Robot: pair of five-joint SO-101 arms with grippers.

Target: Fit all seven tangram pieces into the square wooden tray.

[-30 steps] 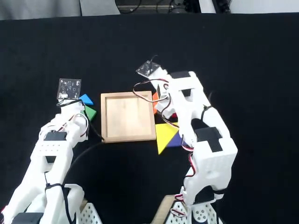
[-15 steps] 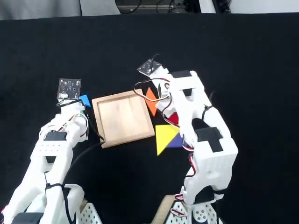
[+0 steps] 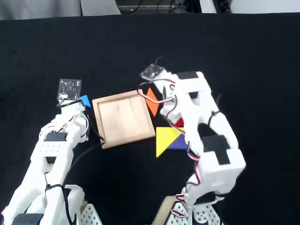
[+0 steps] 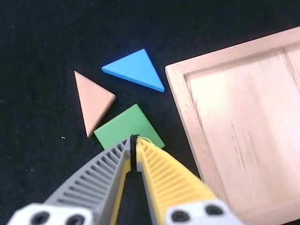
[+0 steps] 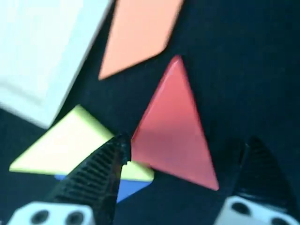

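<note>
So the square wooden tray (image 3: 123,118) got knocked round in the last second. It had sat straight, then ended up skewed and shoved a bit toward the left arm, and it didn't budge over the last half second. Nothing was in it yet. The orange parallelogram (image 3: 151,101) lay just beside its right rim, with the red triangle (image 5: 176,126), the yellow triangle (image 3: 164,138) and a dark blue piece (image 3: 179,144) bunched near the tray's near right corner. The tray probably wants steadying before anything gets fitted.

The right gripper (image 5: 186,145) had its jaws wide apart, straddling the red triangle and gripping nothing. On the other side, the left gripper (image 4: 133,140) was pinched together and empty, tips at the edge of the green square (image 4: 127,127), next to a light blue triangle (image 4: 135,70) and a pale wooden triangle (image 4: 91,101).
</note>
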